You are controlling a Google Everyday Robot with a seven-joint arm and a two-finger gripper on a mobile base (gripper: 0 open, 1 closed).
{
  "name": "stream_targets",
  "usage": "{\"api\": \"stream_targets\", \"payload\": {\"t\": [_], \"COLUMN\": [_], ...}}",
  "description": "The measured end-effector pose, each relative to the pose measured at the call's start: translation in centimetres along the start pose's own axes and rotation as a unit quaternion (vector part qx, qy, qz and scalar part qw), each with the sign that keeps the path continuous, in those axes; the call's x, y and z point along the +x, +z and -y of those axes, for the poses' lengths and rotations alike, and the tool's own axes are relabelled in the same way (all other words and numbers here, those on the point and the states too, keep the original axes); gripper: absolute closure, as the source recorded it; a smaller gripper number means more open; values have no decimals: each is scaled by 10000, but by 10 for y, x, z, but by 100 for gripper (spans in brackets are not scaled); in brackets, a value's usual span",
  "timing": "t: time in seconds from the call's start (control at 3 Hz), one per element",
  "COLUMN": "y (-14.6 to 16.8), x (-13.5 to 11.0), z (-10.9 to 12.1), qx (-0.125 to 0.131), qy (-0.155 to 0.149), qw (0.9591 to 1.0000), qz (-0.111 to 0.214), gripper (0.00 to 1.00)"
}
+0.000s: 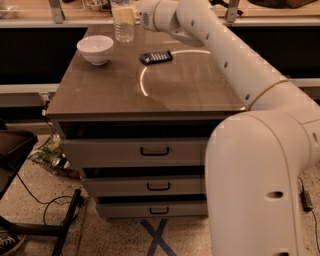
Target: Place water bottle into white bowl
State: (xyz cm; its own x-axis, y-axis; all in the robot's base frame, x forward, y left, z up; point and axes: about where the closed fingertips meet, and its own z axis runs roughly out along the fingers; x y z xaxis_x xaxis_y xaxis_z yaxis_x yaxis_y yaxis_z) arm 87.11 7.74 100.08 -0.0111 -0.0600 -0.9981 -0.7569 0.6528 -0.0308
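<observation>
The water bottle [123,26] is a clear ribbed bottle at the top of the view, its cap cut off by the frame edge. My gripper [126,15] is shut on the bottle and holds it lifted above the far part of the cabinet top. The white bowl [95,49] stands on the cabinet top, to the left of the bottle and nearer the camera. The bottle is to the right of and behind the bowl, apart from it.
A dark flat device [156,57] lies on the brown cabinet top [150,90], right of the bowl. My white arm [250,130] fills the right side. Drawers [150,150] face the front. A black stand and cables [55,220] are on the floor at left.
</observation>
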Motion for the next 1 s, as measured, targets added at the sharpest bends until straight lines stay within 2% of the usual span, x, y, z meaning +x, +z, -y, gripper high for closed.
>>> {"api": "stream_targets", "payload": {"t": [0.67,1.0], "y": [59,79], "x": [-23,-19], "z": [-25,-38], "qx": [-160,-248], "qy": [12,-58], "qw": [9995,9994], "qz": [261,242], "gripper": [100,100]}}
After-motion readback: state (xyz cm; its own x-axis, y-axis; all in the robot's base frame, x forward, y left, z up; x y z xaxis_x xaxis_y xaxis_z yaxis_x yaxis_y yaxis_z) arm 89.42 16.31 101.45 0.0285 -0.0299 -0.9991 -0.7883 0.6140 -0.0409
